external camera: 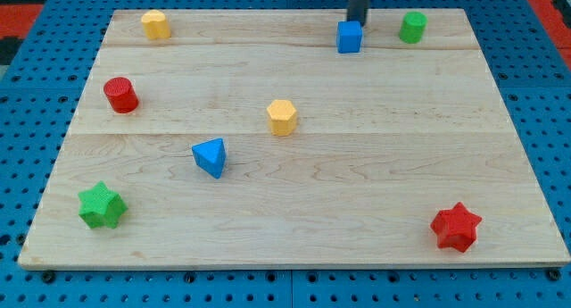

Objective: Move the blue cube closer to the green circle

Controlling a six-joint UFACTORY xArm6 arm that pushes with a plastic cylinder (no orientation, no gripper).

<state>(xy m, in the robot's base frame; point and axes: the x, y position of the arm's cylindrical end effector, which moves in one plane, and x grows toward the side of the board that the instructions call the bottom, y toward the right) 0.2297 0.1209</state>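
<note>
A wooden desk (294,192) is seen lying on a blue pegboard (27,103). The blue cube (349,37) is found near the view's top, right of centre, with the green circle (412,27) just to its right and slightly higher; the two are near each other but apart. The tool is a plain dark rod, so nothing about it can be spread, pressed together or pinched; my tip (357,21) is met just behind the blue cube's upper edge, and it appears to touch the cube, though contact cannot be told for certain since the very end seems partly hidden. Elsewhere, a yellow block (155,25) is set at the upper left, a red cylinder (120,95) below it, a yellow hexagon (282,117) near the middle, a blue triangle (211,157) lower left of that, a green star (100,206) at the lower left and a red star (456,227) at the lower right.
</note>
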